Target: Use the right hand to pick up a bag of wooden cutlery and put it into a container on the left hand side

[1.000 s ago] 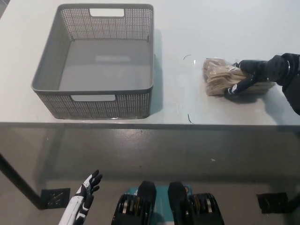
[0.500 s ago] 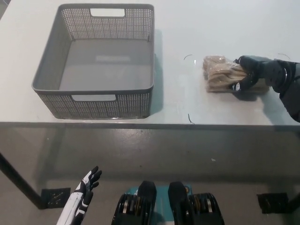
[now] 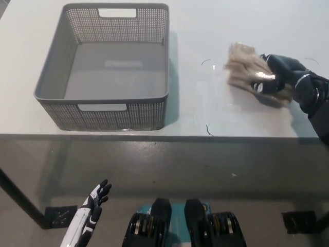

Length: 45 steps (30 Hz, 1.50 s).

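White table [image 3: 195, 31] across the upper view, bearing a grey perforated container [image 3: 51, 77] on its left part. Below the container and off the table's near edge, white left hand [image 3: 94, 201] at rest, fingers spread, holding nothing. Well to the right of the container, bag of wooden cutlery [image 3: 242, 63], blurred and tilted, clasped at its right end by the black right hand [image 3: 280, 78], fingers wrapped around it.

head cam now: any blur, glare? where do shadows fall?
Head view: bag of wooden cutlery smeared, edges soft, in the black right hand; grey basket sharp, pale glare patch on its floor, soft shadow on the table to its right; white left hand open, low left.
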{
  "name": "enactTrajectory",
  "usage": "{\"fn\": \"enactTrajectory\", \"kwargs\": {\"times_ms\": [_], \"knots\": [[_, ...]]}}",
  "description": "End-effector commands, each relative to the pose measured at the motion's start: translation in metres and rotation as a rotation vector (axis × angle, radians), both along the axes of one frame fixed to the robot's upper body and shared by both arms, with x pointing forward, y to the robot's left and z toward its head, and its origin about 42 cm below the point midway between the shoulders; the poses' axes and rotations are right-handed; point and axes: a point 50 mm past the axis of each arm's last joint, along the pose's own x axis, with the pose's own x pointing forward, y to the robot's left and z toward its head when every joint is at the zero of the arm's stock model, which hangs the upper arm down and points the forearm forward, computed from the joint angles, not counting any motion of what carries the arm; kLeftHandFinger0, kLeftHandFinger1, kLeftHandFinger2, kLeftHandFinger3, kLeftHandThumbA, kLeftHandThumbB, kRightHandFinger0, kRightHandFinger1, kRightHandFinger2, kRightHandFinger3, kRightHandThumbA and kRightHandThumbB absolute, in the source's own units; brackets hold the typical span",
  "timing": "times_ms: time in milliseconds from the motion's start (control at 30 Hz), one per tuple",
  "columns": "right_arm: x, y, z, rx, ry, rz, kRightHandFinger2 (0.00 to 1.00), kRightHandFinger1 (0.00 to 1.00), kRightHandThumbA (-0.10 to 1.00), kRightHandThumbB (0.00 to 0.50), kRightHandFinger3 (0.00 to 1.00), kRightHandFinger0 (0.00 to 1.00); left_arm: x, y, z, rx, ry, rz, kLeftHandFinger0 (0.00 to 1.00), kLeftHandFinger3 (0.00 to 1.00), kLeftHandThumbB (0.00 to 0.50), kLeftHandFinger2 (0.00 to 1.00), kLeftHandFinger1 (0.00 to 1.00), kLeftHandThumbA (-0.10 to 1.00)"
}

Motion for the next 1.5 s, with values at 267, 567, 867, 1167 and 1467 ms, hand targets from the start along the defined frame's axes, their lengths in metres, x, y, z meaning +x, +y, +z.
{"fn": "enactTrajectory", "kwargs": {"times_ms": [267,567,867,1167,1467], "knots": [[0.025,0.019,0.138,0.379,-0.416,0.024,0.84,0.46,-0.1,0.136,0.89,0.0,0.006,0.004,0.011,0.009,-0.066,-0.013,1.0,1.0,0.112,1.0,1.0,1.0],[0.027,0.049,0.184,0.467,-0.474,0.095,0.77,0.39,-0.1,0.163,0.81,0.0,0.005,0.004,0.011,0.014,-0.069,-0.005,1.0,1.0,0.103,1.0,1.0,1.0],[0.024,0.102,0.214,0.516,-0.493,0.214,0.77,0.39,-0.1,0.158,0.82,0.0,0.006,0.004,0.013,0.023,-0.075,-0.01,1.0,1.0,0.093,1.0,1.0,1.0],[0.014,0.19,0.211,0.57,-0.449,0.321,0.73,0.36,-0.1,0.194,0.82,0.0,0.004,0.003,0.011,0.011,-0.069,-0.013,1.0,1.0,0.108,1.0,1.0,1.0],[-0.003,0.257,0.215,0.653,-0.398,0.371,0.77,0.39,-0.1,0.199,0.68,0.0,0.006,-0.001,0.012,0.001,-0.071,-0.017,1.0,1.0,0.122,1.0,1.0,1.0]]}}
